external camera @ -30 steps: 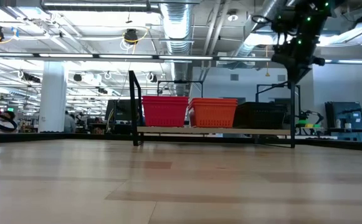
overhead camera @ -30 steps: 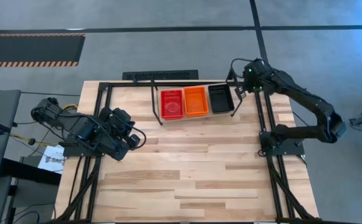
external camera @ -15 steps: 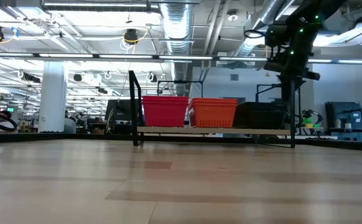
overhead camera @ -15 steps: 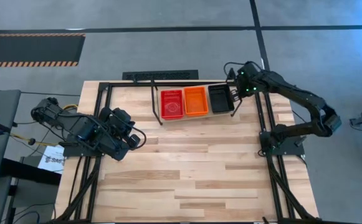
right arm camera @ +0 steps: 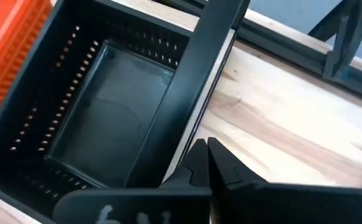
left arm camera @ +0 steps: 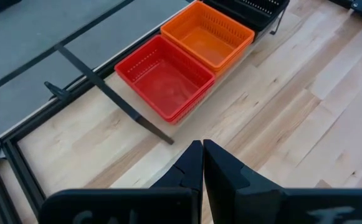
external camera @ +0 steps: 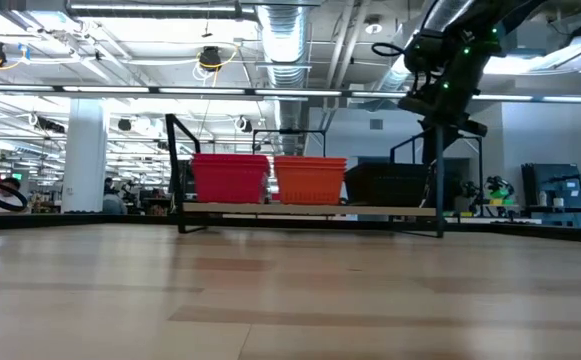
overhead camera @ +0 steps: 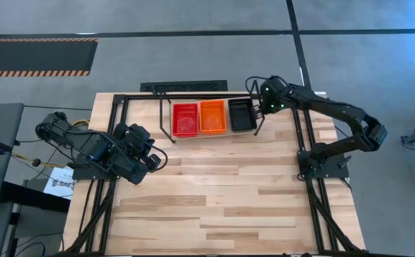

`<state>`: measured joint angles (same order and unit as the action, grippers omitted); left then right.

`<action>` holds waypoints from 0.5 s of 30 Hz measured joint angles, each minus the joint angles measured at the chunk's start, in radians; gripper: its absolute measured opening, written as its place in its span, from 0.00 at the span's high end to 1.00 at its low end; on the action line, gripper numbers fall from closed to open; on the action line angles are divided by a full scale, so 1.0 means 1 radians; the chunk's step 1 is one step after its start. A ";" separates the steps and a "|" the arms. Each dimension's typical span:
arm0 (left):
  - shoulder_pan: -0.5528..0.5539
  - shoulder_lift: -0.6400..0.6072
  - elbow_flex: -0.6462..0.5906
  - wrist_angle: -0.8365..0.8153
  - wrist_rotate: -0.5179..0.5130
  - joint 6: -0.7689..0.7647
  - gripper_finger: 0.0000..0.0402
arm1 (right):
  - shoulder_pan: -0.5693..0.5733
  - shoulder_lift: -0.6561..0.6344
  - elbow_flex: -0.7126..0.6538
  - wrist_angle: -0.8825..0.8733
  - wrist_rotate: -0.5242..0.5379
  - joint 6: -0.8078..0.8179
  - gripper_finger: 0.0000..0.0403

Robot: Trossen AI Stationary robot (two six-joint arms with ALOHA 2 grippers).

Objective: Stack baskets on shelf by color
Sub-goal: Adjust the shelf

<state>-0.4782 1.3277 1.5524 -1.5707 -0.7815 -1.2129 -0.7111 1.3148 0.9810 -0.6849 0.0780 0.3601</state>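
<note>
The shelf, a light board in a black wire frame, stands near the table's far edge. On it sit three stacks of baskets: red, orange and black. My right gripper is shut at the shelf's right end, beside the black stack. My left gripper waits shut above the table's left side, and its wrist view looks at the red and orange stacks. My right gripper has its shut fingers against the upright loop at the shelf's right end. They come from the table's right, slanting down, outside the black basket stack. The shelf stands flat on the table, and nothing lies between the fingers.
Black frame rails run along the table's left and right sides and across its far edge. A dark flat strip lies behind the shelf. Light wood tabletop stretches from the shelf to the near edge.
My right gripper has gone down and toward the table's left edge, staying shut. The shelf has slid along the table toward the left with it. The three basket stacks have kept their places on the shelf.
</note>
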 joint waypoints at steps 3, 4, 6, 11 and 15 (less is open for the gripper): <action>0.000 0.000 0.000 0.000 0.000 0.000 1.00 | 0.016 -0.005 0.000 -0.002 0.000 0.039 1.00; 0.000 0.000 0.000 0.000 0.000 0.000 1.00 | 0.023 -0.008 0.000 0.004 0.000 0.051 1.00; 0.000 0.000 0.000 0.000 0.000 0.000 1.00 | 0.042 -0.010 0.000 0.019 0.001 0.077 1.00; 0.000 0.000 0.000 0.000 0.000 0.000 1.00 | 0.101 -0.009 0.000 0.038 0.000 0.123 1.00; 0.000 0.000 0.000 0.000 0.000 0.002 1.00 | 0.147 -0.010 0.000 0.037 0.043 0.131 1.00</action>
<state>-0.4782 1.3274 1.5520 -1.5711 -0.7818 -1.2112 -0.5643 1.3052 0.9806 -0.6477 0.1211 0.4907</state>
